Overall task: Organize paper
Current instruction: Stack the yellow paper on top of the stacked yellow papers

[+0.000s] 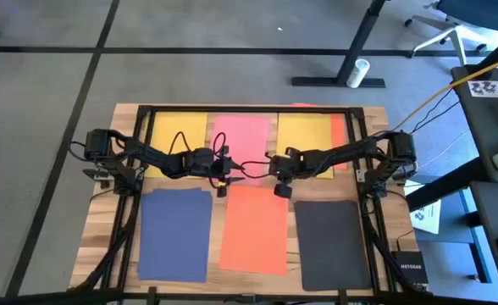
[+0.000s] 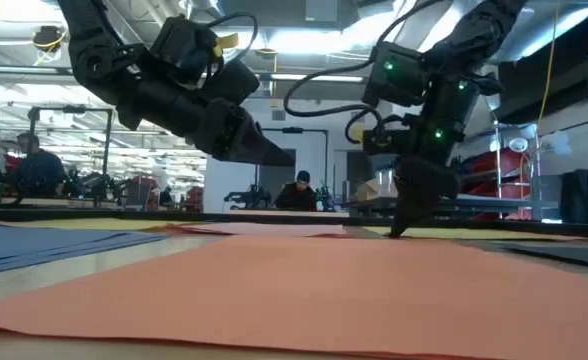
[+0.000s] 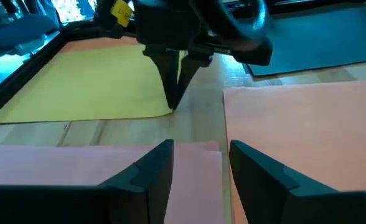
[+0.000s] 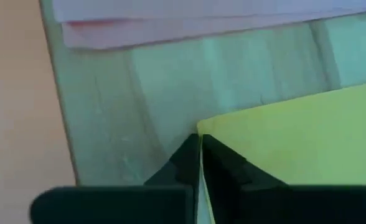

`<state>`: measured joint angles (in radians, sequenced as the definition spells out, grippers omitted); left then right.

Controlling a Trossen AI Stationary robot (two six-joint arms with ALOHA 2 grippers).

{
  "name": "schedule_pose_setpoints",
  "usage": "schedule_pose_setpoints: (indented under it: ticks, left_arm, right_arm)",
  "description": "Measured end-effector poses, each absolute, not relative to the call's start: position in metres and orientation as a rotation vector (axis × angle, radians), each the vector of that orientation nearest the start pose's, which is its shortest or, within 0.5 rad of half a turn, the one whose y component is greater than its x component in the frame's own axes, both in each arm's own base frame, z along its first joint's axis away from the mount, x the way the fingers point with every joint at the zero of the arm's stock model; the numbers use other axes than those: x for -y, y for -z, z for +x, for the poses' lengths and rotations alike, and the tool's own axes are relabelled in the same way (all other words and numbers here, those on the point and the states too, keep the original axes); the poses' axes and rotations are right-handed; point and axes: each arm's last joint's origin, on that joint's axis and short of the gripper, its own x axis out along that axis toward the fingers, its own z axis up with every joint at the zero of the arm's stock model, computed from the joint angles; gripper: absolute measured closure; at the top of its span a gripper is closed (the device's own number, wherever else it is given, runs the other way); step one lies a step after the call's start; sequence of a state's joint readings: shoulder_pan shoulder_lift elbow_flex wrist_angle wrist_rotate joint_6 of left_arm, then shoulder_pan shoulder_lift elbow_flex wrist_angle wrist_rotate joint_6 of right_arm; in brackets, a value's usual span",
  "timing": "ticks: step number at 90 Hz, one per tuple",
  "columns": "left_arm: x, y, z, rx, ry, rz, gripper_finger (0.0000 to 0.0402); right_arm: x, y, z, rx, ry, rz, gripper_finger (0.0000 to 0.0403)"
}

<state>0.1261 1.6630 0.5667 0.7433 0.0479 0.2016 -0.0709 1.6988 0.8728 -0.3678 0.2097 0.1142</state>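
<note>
Right claw [image 4: 200, 155] at frame centre in the high view — pressed together on the corner of a yellow sheet [image 4: 295, 137], tip down at the counter [image 1: 124, 144]. Left claw [image 3: 198, 165] spread, hovering over the pink sheet [image 1: 244, 135]. Navy [image 1: 175, 233], orange [image 1: 255, 227] and black [image 1: 334, 241] sheets lie along the lower row — flat, apart.

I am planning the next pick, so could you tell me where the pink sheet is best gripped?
Probably at the pink sheet's near corner, beside the left gripper, coming in low from the near edge. The sheet lies flat, so only an edge or corner offers the open fingers any purchase; bare wood borders that corner.
</note>
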Motion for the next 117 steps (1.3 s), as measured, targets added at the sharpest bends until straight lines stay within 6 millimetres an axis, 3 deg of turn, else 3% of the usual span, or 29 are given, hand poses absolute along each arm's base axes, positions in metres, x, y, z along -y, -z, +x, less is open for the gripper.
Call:
schedule_pose_setpoints:
  ticks: [28, 68, 102, 117]
  left_arm:
    - [-0.038, -0.146, 0.303, -0.366, -0.081, 0.187, 0.0258]
    - [-0.041, -0.153, 0.313, -0.402, -0.039, 0.320, 0.0258]
    - [-0.043, -0.152, 0.313, -0.419, -0.048, 0.297, 0.0258]
    - [-0.043, -0.151, 0.312, -0.428, -0.051, 0.280, 0.0258]
  right_arm:
    - [0.022, -0.157, 0.304, -1.121, 0.258, 0.025, 0.0402]
    - [0.020, -0.160, 0.306, -1.120, 0.182, 0.079, 0.0399]
    - [0.022, -0.137, 0.308, -1.204, 0.268, -0.044, 0.0288]
    - [0.023, -0.129, 0.310, -1.230, 0.285, -0.114, 0.0266]
